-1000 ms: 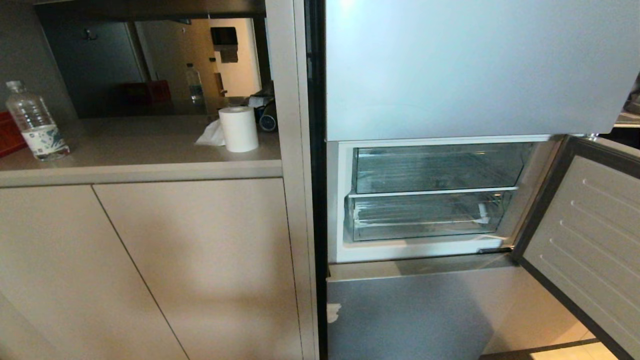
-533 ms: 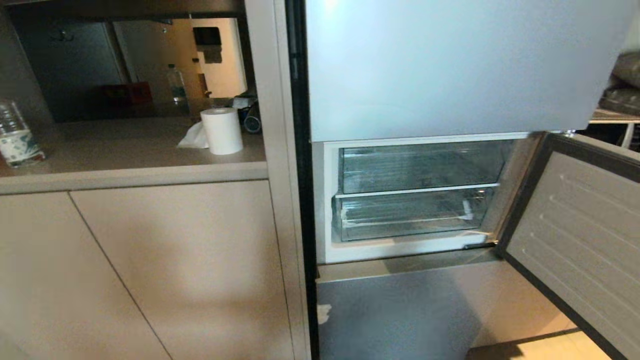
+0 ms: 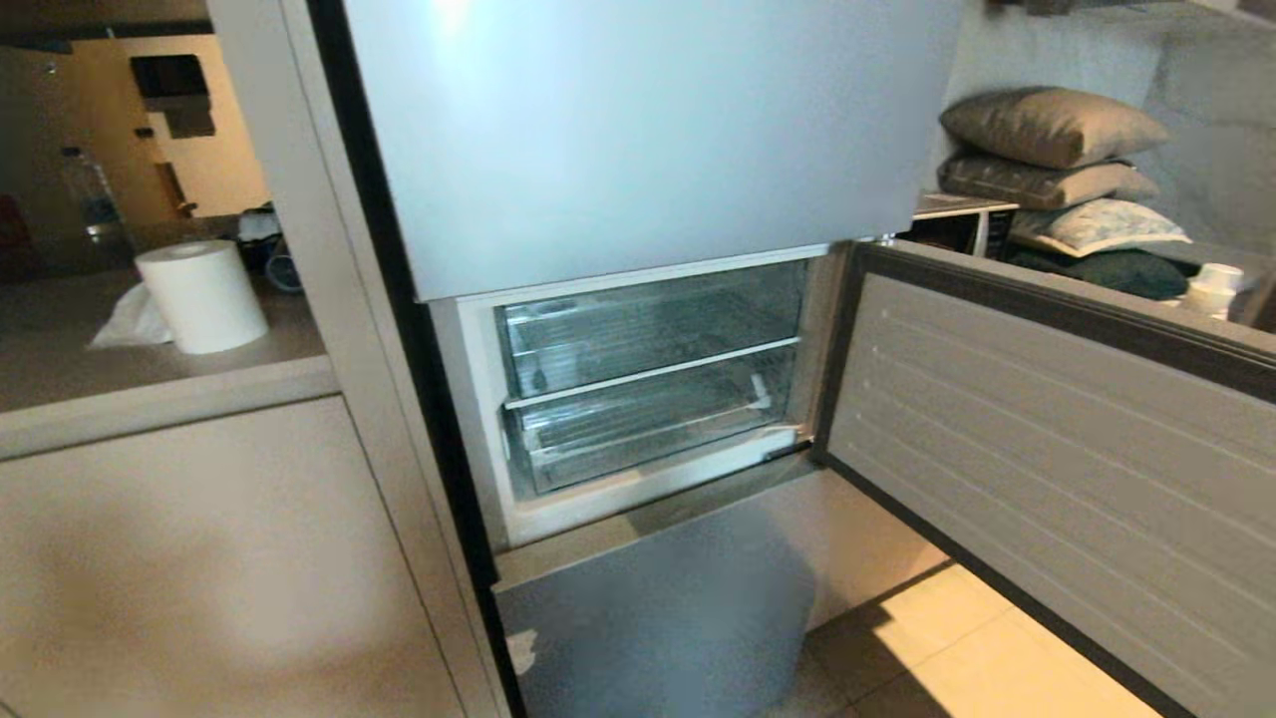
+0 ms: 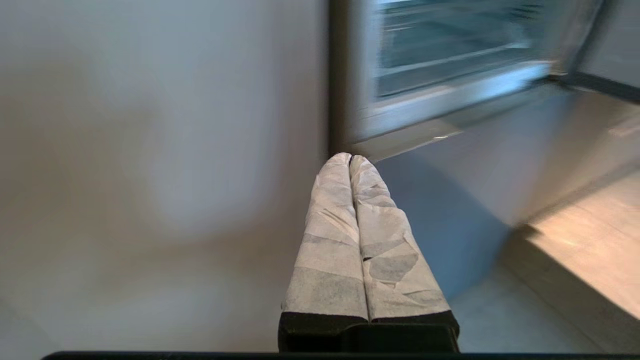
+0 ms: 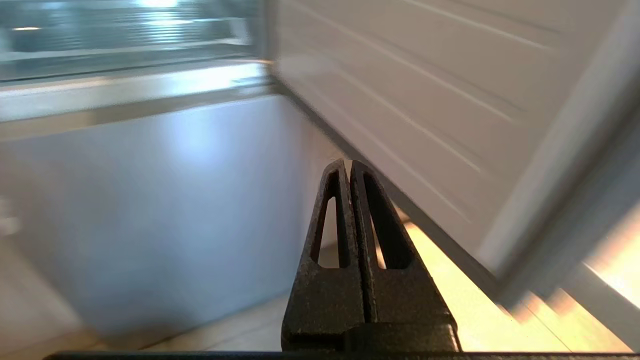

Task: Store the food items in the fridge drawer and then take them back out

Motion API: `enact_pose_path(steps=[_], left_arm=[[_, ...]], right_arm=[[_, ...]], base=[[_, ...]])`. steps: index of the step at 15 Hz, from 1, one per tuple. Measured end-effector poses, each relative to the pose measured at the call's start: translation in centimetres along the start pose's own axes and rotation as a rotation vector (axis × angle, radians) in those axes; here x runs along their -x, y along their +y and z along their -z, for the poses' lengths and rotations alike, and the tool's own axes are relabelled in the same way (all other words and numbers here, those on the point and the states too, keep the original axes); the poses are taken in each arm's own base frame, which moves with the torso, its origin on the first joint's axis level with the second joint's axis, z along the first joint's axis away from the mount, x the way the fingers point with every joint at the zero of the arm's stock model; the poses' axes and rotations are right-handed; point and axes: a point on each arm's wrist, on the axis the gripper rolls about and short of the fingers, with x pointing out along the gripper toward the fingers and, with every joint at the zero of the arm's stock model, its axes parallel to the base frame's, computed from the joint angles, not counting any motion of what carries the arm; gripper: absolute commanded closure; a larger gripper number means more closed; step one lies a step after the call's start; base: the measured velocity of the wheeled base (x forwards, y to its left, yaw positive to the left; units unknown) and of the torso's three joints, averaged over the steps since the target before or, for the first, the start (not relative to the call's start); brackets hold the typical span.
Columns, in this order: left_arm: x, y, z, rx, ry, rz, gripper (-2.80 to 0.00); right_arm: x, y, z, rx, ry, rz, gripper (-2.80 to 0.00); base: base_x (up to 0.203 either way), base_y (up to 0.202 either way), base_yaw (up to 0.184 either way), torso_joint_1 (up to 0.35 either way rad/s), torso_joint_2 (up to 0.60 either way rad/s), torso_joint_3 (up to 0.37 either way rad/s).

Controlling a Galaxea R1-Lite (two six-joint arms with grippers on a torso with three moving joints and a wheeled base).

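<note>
The food items are out of view. In the head view the fridge's middle compartment stands open with two clear drawers stacked in it, an upper drawer [image 3: 648, 329] and a lower drawer [image 3: 658, 424]. Both are pushed in and look empty. No lettering can be read, so I cannot tell which is the fridge drawer. Neither gripper shows in the head view. My left gripper [image 4: 350, 157], its fingers wrapped in white, is shut on nothing and hangs low before the cabinet and the fridge's bottom door. My right gripper [image 5: 348, 162] is shut and empty, below the open fridge door [image 5: 425, 75].
The open fridge door [image 3: 1047, 449] swings out to the right over a tiled floor [image 3: 957, 648]. A closed grey door [image 3: 658, 618] lies below the compartment. A paper roll [image 3: 202, 296] stands on the counter [image 3: 150, 389] at the left. Pillows [image 3: 1052, 125] are stacked at the far right.
The whole head picture has slid left, so the camera has turned right. The water bottle has left the view and the pillows have come in. Nothing in the scene itself has moved.
</note>
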Motion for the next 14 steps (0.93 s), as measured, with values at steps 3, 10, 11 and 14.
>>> enact_pose_path(steps=[3,10,11,14], left_arm=[[0.0,0.0,0.0,0.0,0.0,0.0,0.0],[0.0,0.0,0.0,0.0,0.0,0.0,0.0],[0.0,0.0,0.0,0.0,0.0,0.0,0.0],[0.0,0.0,0.0,0.0,0.0,0.0,0.0]], right_arm=[[0.0,0.0,0.0,0.0,0.0,0.0,0.0],[0.0,0.0,0.0,-0.003,0.002,-0.005,0.0],[-0.1,0.0,-0.2,-0.012,0.001,-0.004,0.0],[-0.8,-0.1,-2.1,-0.107,-0.042,0.027,0.0]], base=[[0.0,0.006,-0.178,0.004,0.0,0.006],[0.0,0.004,-0.106,0.0,0.0,0.003],[0.0,0.0,0.0,0.0,0.0,0.0],[0.0,0.0,0.0,0.0,0.0,0.0]])
